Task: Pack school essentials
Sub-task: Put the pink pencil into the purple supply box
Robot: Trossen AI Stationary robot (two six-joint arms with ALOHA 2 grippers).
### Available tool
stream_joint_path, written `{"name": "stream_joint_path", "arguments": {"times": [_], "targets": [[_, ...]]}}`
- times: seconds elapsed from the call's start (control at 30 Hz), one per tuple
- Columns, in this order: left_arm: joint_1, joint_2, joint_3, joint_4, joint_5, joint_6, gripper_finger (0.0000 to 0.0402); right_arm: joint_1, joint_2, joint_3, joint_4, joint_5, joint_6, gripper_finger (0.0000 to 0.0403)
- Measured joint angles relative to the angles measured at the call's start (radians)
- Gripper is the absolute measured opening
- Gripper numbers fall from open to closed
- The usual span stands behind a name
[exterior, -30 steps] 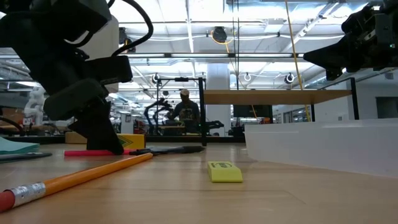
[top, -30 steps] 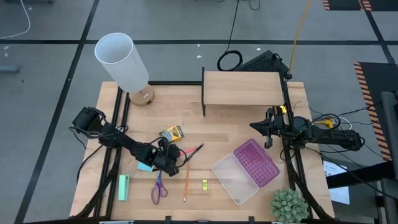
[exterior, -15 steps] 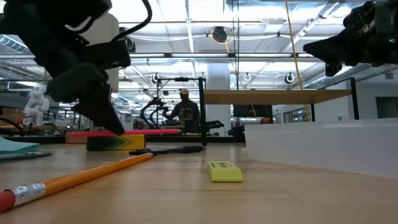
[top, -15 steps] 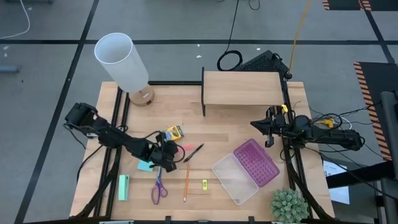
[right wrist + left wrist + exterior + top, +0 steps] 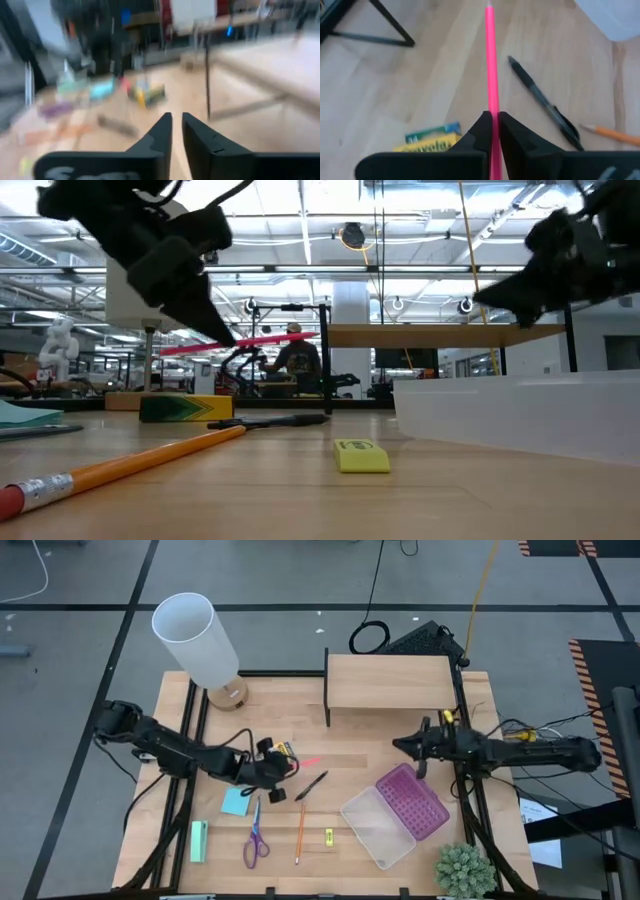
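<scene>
The left hand (image 5: pixel 493 129) is clenched on the pink pen (image 5: pixel 490 60), which juts forward above the counter (image 5: pixel 420 85); the right hand (image 5: pixel 176 131) is nearly closed, empty.

Both arms above the table, left gripper clamped, right gripper nearly closed.
The left gripper (image 5: pixel 283 764) hangs clear of the surface, fingers pinching a pink pen (image 5: pixel 491 75); the right gripper (image 5: pixel 398 744) hovers mid-air, fingers almost together, empty.

A robotics lab: ceiling strip lights (image 5: pixel 300 225), taped floor (image 5: pixel 80 607) (hazard-striped edges).
</scene>
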Motion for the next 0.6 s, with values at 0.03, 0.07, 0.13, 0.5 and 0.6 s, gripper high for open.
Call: {"name": "stream_joint_path", "arguments": {"times": [0.03,0.07,0.13,0.5,0.6], "targets": [[0.011,0.0,0.01,-0.004,0.006,0.026,0.0026,0.011,0.05,0.031,0.009,0.002,0.0,0.0063],[0.023,0.001,0.025,-0.005,0.02,0.054,0.0026,0.022,0.093,0.061,0.03,0.009,0.0,0.0074],[0.045,0.006,0.056,-0.001,0.034,0.104,0.0026,0.05,0.189,0.121,0.043,0.041,-0.001,0.0098],[0.084,0.007,0.183,-0.043,0.076,0.3,0.0026,0.284,0.705,0.478,0.054,0.243,-0.207,0.0186],[0.082,0.007,0.184,-0.045,0.111,0.299,0.0026,0.342,0.819,0.57,0.063,0.318,-0.291,0.0193]]}}
